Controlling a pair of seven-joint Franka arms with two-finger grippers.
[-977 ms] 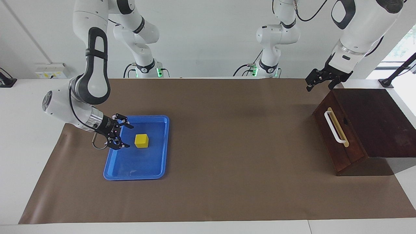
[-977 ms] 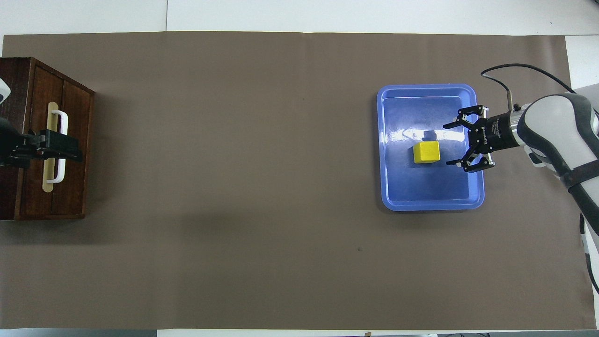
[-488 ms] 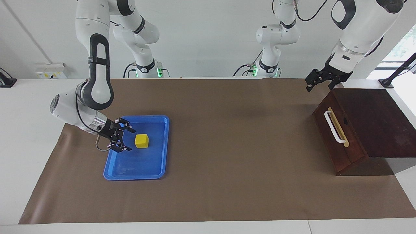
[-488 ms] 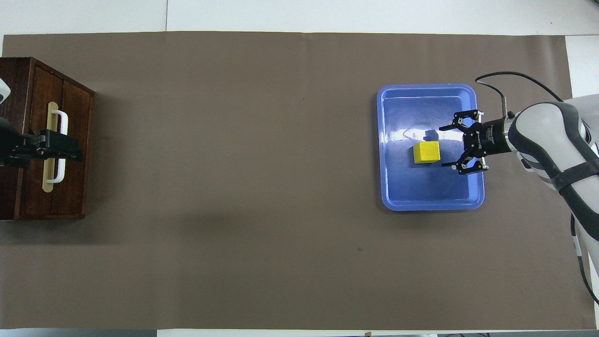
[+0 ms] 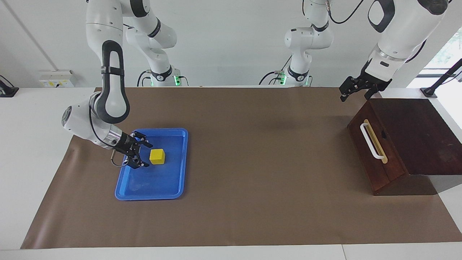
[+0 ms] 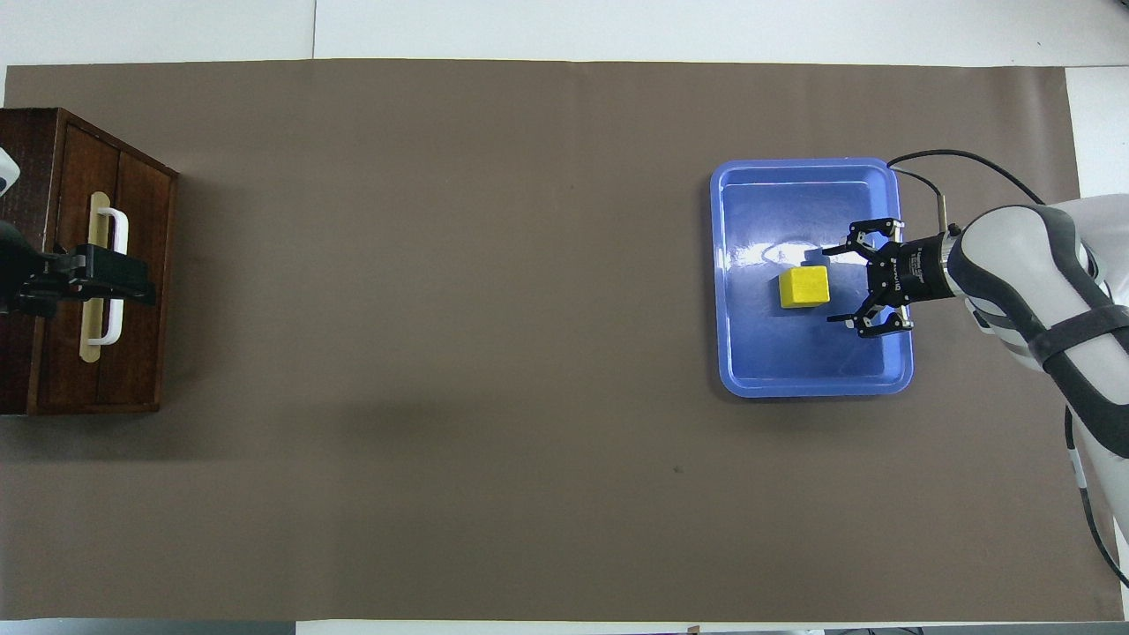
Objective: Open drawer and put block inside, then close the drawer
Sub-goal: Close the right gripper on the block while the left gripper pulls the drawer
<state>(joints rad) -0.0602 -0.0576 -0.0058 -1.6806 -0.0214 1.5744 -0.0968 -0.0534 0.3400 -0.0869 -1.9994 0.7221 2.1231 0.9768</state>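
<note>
Block (image 5: 157,156), small and yellow, sits in the blue tray (image 5: 173,187) at the right arm's end of the bench. The right gripper (image 5: 144,155) is low in the tray, just beside the block, its fingers spread wide and not touching it. The drawer (image 5: 375,151) is shut in its dark box. The left gripper (image 5: 352,92) hangs in the air near the box with its fingers apart, holding nothing.

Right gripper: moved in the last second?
Yes. The right gripper has crept across the blue tray toward the yellow block, fingers open on either side of its line, not touching it yet.
</note>
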